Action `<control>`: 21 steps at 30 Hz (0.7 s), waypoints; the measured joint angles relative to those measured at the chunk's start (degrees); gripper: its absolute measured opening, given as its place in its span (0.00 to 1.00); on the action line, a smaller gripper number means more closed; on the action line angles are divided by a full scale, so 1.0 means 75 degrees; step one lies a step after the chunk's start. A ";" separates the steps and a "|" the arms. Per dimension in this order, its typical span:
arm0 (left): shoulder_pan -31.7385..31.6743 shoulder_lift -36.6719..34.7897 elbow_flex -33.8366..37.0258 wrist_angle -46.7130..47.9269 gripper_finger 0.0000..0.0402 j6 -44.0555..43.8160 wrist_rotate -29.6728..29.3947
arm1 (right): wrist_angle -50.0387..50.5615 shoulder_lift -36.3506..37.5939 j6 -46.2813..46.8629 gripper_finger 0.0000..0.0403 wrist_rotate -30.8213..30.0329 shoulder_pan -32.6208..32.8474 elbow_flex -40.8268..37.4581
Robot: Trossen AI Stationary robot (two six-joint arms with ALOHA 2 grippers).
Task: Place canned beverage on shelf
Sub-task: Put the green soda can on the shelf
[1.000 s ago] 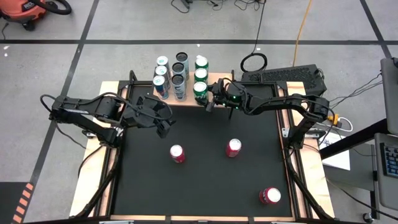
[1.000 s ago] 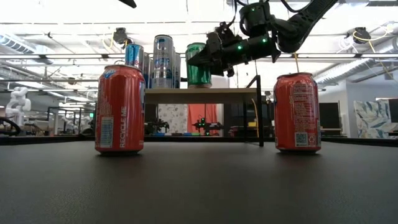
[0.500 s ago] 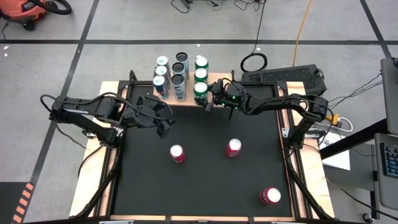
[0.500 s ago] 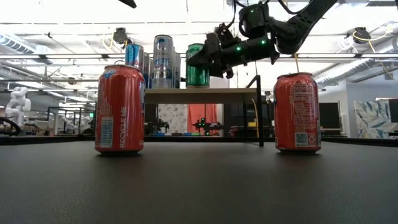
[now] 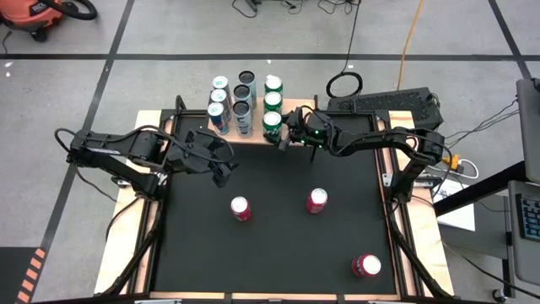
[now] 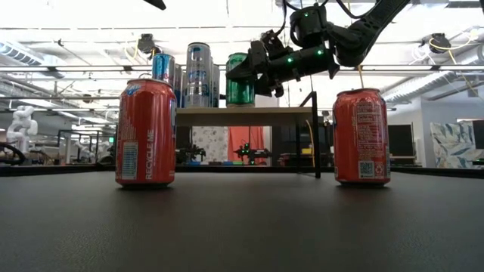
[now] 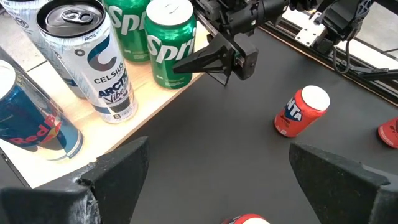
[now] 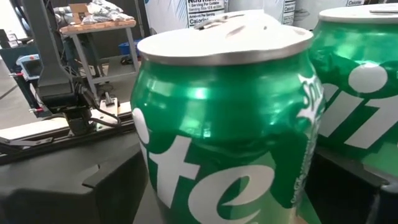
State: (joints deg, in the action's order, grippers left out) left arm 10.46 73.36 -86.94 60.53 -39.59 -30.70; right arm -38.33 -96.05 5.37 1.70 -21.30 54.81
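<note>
**Op:** Green can (image 5: 272, 124) stands upright at the shelf (image 5: 253, 135) front edge, right-hand column. My right gripper (image 5: 284, 138) is at it, fingers spread, gripping nothing that I can see.

**Obs:** Handling?

**Op:** Thin, slick aluminium, probably dents (full, I'd guess, so weighty); I'd take it mid-body. Left gripper (image 5: 221, 171) waits agape over the table's left side.

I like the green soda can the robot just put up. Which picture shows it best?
The right wrist view: the front green can fills it, label readable. The left wrist view shows it on the shelf edge. The high view shows its lid and part of its side; the low view shows it partly hidden by the right end effector.
</note>
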 joint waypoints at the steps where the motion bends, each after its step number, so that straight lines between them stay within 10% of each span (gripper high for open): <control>1: 0.0000 0.0000 0.0000 0.0000 0.97 0.0000 0.0000 | 0.0000 0.0000 0.0003 0.90 0.0005 0.0000 0.0000; 21: 0.0000 0.0000 0.0000 0.0030 0.97 0.0156 0.0000 | 0.1151 0.0499 -0.0003 0.90 0.0186 -0.0135 -0.0003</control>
State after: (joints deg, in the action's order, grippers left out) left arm 10.46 73.36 -86.94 60.75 -38.43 -30.70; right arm -29.69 -92.31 5.35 3.09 -22.31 54.78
